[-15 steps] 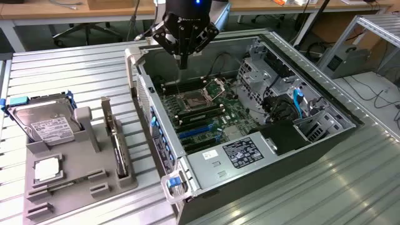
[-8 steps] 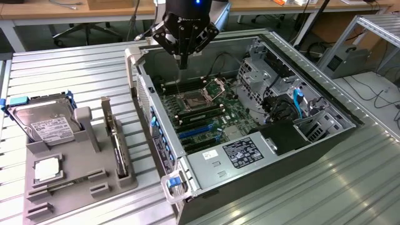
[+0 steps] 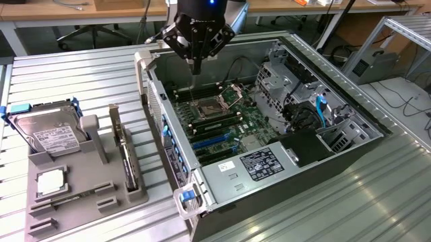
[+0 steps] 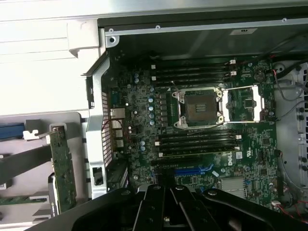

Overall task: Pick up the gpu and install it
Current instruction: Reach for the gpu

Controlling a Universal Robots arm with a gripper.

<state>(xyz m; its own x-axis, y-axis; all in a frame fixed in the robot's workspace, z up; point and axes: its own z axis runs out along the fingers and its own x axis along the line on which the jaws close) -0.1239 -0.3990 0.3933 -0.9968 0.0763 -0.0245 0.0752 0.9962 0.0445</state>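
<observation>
The gpu, a slim dark card with a silver bracket strip at its far end, stands on edge in a slot of the grey holder tray, at the exterior view's left of the computer case. In the wrist view the gpu shows its green board face beside the case wall. My gripper hangs above the far end of the open case, over the motherboard, well apart from the gpu. Its fingers are shut with nothing between them.
The open computer case lies on a ribbed metal table. Blue expansion slots sit near the CPU socket. The tray also carries a silver hard drive and a processor chip. Case handles stick up along the wall.
</observation>
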